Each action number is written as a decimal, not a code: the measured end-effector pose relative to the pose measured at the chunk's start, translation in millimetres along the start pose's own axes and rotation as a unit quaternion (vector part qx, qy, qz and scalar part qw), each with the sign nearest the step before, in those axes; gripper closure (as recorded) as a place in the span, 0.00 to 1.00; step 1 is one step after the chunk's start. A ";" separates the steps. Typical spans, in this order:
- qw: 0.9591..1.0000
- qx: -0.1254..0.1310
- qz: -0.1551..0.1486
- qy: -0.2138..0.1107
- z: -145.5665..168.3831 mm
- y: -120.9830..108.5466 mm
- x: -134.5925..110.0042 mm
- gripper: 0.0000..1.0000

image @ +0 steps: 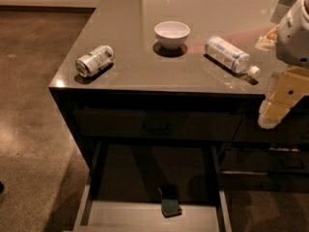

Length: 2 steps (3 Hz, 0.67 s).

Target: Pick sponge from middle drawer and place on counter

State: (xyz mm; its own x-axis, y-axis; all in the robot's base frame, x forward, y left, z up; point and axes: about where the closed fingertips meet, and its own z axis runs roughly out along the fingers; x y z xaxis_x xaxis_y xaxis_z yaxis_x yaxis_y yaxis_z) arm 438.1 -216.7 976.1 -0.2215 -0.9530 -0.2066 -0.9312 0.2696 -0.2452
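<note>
1. Sponge (171, 207) lies in the pulled-out middle drawer (120, 217), straight below the bowl (172, 33) in frame, on the pale floor; its top is dim in shadow.
2. Drawer front is cut off by the bottom edge.
3. Bowl stands upright on the counter (130, 66).
4. Can (94, 60) lies on its side left of the bowl, and a bottle (229, 54) lies on its side to the bowl's right.
5. Gripper (276, 103) hangs right of the bowl, past the bottle, beside the counter's front edge. It is partly cut off by the frame, and it is wide apart.
6. Dark top drawer (154, 124) below the bowl is closed and hard to make out.
</note>
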 end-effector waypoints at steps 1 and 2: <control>1.000 0.000 0.000 0.000 0.0 0.0 0.0 0.00; 1.000 0.009 0.025 0.006 19.9 0.3 7.3 0.00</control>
State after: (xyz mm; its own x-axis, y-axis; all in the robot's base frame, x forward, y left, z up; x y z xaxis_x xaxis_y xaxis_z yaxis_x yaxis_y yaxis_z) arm 442.0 -220.8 955.7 -0.2701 -0.9400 -0.2083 -0.9138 0.3184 -0.2523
